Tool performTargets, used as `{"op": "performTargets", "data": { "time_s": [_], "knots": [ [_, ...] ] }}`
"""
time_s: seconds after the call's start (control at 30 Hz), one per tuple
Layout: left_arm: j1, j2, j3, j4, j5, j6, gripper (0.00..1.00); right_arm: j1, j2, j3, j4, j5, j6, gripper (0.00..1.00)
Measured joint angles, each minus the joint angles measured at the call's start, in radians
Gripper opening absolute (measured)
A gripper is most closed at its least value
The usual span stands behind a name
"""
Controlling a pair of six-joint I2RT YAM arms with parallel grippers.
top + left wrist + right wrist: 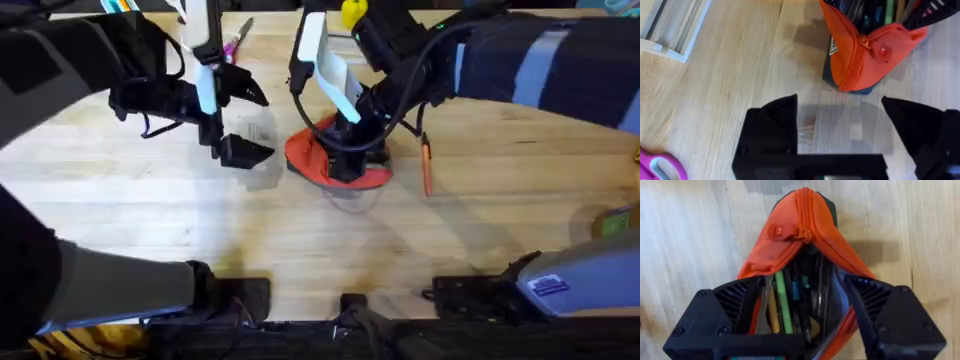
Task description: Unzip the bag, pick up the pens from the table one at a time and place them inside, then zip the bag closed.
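Note:
The red-orange bag [335, 165] lies mid-table with its zipper partly undone and its mouth gaping. My right gripper [807, 307] hangs over that mouth, open, its black fingers [735, 305] spread to either side of the opening. Inside the bag I see several pens [785, 305], among them a green, a yellow and a blue one. The zipper pull [785, 231] sits near the closed end. An orange pen [426, 165] with a black end lies on the table [120, 200], just right of the bag. My left gripper [243, 122] hovers open and empty left of the bag [860, 55].
Pink-handled scissors [660, 167] lie behind the left gripper, towards the far edge of the table. A pale tray-like frame [675, 25] lies off to one side in the left wrist view. A yellow object [352, 12] sits at the back. Bare wood spreads across the front of the table.

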Motion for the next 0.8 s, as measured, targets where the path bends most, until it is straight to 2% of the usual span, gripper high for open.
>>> {"op": "performTargets", "data": {
  "time_s": [0.23,0.33,0.43,0.63,0.8],
  "knots": [
    [0.0,0.0,0.0,0.0,0.0,0.0,0.993,0.001,0.0,0.003,0.0,0.021,0.013,0.998],
    [0.0,0.0,0.0,-0.001,0.0,0.0,0.994,0.008,-0.007,0.033,-0.053,0.053,0.077,0.998],
    [0.0,0.0,0.0,-0.004,0.0,0.0,0.994,0.001,-0.069,0.052,-0.106,0.09,0.14,0.998],
    [0.0,0.0,0.0,-0.004,0.0,0.0,0.994,-0.11,-0.262,0.08,-0.204,0.239,0.281,0.998],
    [0.0,0.0,0.0,-0.004,0.0,0.0,0.993,-0.214,-0.327,0.08,-0.276,0.305,0.396,0.996]
  ]
}}
